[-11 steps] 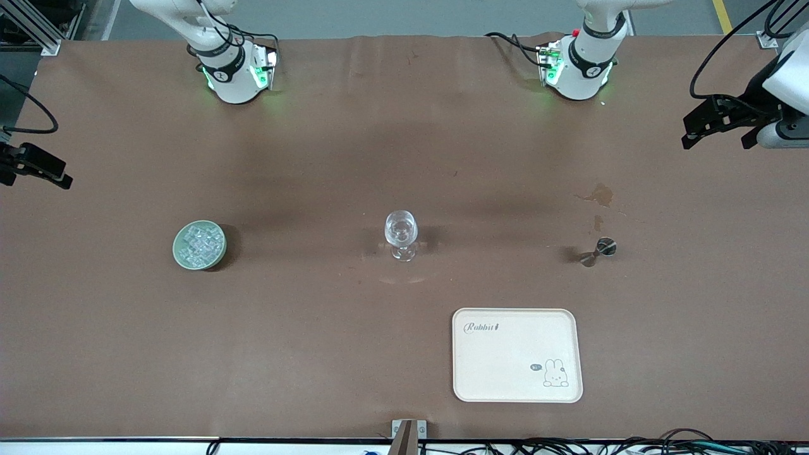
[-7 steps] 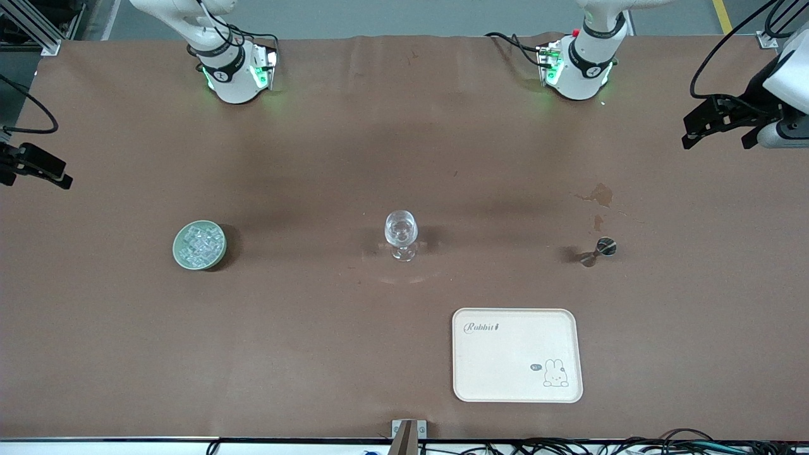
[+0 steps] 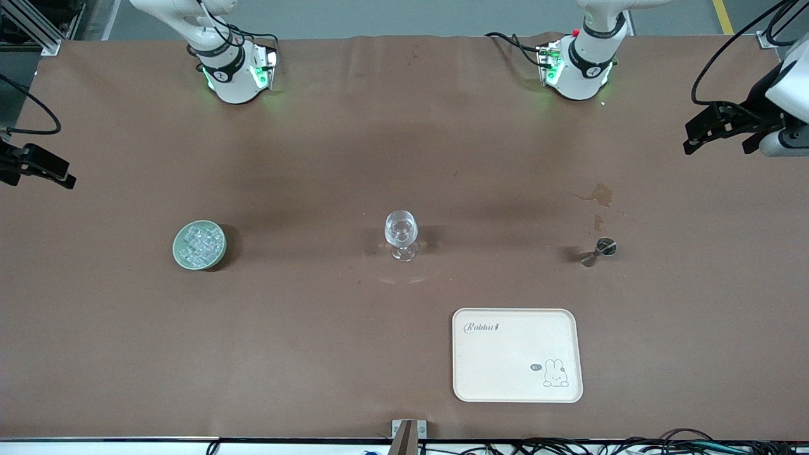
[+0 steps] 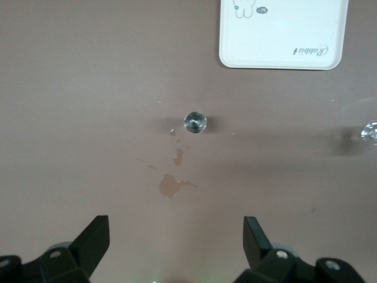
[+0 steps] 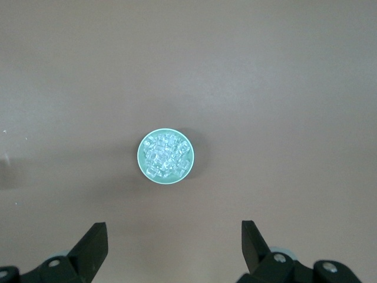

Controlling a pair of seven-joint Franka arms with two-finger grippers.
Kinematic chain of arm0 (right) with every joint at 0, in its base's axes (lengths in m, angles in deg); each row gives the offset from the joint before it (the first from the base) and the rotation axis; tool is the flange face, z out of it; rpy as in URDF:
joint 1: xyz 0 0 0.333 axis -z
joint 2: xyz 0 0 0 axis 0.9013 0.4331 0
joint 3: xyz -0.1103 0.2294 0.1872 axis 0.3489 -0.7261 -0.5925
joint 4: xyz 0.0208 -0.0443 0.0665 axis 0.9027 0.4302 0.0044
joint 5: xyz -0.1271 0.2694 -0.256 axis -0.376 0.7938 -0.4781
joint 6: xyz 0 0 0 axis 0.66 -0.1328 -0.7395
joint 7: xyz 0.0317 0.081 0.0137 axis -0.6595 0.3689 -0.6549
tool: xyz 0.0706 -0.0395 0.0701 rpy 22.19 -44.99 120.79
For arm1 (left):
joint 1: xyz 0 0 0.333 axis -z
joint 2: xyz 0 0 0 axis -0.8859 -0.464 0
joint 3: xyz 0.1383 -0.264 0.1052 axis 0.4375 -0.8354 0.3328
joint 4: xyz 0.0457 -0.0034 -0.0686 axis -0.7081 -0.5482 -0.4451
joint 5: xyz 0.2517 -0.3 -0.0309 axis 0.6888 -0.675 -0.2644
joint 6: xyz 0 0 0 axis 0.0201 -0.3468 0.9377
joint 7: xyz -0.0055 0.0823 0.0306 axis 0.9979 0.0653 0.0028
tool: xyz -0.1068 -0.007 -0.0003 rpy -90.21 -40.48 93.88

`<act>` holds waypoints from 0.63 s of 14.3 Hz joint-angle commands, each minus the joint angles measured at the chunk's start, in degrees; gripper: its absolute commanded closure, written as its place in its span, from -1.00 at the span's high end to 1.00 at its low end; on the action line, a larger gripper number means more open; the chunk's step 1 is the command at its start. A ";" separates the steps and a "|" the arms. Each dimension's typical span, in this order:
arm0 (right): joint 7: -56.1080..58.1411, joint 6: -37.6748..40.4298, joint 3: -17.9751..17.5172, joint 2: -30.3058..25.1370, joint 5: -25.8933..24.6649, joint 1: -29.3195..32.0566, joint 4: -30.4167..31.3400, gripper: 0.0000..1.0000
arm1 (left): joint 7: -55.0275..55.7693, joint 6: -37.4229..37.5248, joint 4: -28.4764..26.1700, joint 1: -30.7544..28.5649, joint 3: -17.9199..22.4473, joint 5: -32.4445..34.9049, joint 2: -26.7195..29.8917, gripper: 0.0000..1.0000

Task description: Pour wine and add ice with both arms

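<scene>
Front view, left gripper (image 3: 720, 129): jaws stood wide apart and held nothing; it hung in the air over the left arm's end of the table, at about 2 o'clock from the glass, fingers pointing straight down at the table.
Front view, right gripper (image 3: 39, 169): only partly in frame over the right arm's end of the table, at about 10 o'clock from the bowl; nothing was held.
Front view, ice (image 3: 201, 243): a heap of small clear cubes filled the green bowl (image 3: 181, 258), which sat at 9 o'clock from the stemmed glass (image 3: 401, 232), well apart from it.
Front view, stemmed glass: upright at mid-table, long axis vertical, mouth up.
Front view, jigger (image 3: 598, 251): small metal measure at 3 o'clock from the glass, standing upright, with a brown stain (image 3: 599, 195) at its 12 o'clock.
Front view, tray (image 3: 464, 379): cream, rabbit print, nearer to the camera than the glass, at about 5 o'clock from it.
Left wrist view, left gripper (image 4: 177, 244): both fingers (image 4: 94, 239) spread wide, nothing between them; the camera looked straight down on the jigger (image 4: 195, 122), the stain (image 4: 171, 186) and the tray (image 4: 235, 56).
Right wrist view, right gripper (image 5: 174, 244): fingers (image 5: 93, 243) spread wide and empty, high over the bowl (image 5: 142, 158) of ice (image 5: 167, 155).
Arms: both had just begun to move, raised clear of the table.
</scene>
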 commanded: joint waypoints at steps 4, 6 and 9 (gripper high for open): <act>0.08 -9.11 -0.47 -0.29 0.82 0.55 11.27 1.00 | -18.07 -9.94 -6.78 -7.45 0.32 -10.24 -4.23 1.00; -0.36 -14.63 -0.47 -0.29 0.82 0.47 16.45 1.00 | -24.32 -15.65 -11.87 -8.42 0.32 -12.00 -4.24 1.00; -0.45 -27.72 -0.55 0.06 1.52 0.38 25.51 1.00 | -33.64 -22.78 -17.95 -8.95 0.32 -16.30 -4.76 1.00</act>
